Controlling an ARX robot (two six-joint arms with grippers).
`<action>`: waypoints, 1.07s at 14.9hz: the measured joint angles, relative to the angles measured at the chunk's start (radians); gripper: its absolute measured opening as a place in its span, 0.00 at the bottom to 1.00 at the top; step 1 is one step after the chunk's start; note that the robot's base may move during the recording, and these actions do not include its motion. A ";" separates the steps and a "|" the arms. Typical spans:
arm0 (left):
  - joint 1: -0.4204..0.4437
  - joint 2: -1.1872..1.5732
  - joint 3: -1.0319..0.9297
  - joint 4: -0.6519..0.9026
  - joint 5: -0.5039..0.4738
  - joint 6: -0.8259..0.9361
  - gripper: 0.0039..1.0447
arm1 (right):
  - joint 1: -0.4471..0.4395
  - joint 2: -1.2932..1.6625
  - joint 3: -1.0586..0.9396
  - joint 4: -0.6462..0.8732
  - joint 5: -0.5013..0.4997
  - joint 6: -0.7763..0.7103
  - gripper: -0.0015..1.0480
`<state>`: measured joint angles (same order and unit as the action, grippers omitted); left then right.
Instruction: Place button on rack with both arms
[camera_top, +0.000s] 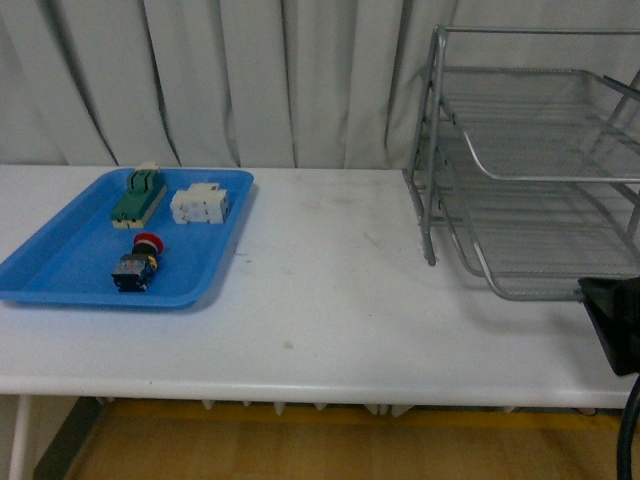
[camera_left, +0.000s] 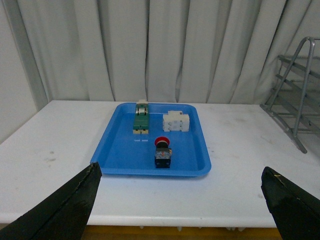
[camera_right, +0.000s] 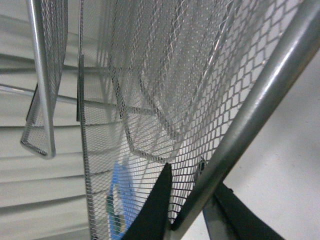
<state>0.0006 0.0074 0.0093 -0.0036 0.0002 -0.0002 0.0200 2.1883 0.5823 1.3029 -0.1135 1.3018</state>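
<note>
The button (camera_top: 137, 264), red cap with a dark body, lies in the blue tray (camera_top: 60, 262) at the table's left. In the left wrist view the button (camera_left: 162, 151) is ahead of my open, empty left gripper (camera_left: 181, 200), which hangs over the table's front edge, well apart from it. The silver wire-mesh rack (camera_top: 540, 170) stands at the right. My right gripper (camera_right: 192, 200) is shut on the rack's front tube (camera_right: 250, 115) at its lowest tier; in the front view only its dark body (camera_top: 615, 320) shows at the right edge.
A green-and-cream block (camera_top: 138, 195) and a white terminal block (camera_top: 200, 205) lie at the far end of the blue tray. White table top (camera_top: 330, 290) stretches between tray and rack. Pale curtains hang behind.
</note>
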 joint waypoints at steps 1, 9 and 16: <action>0.000 0.000 0.000 0.000 0.000 0.000 0.94 | 0.000 -0.006 -0.021 -0.001 -0.003 -0.061 0.24; 0.000 0.000 0.000 0.000 0.000 0.000 0.94 | 0.130 -0.390 -0.394 0.005 0.143 -0.553 0.89; -0.002 0.000 0.000 0.000 0.000 0.000 0.94 | 0.023 -0.787 -0.576 -0.021 0.145 -1.281 0.06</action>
<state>-0.0010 0.0074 0.0093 -0.0032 0.0002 -0.0002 0.0433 1.4014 0.0059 1.2823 0.0311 0.0208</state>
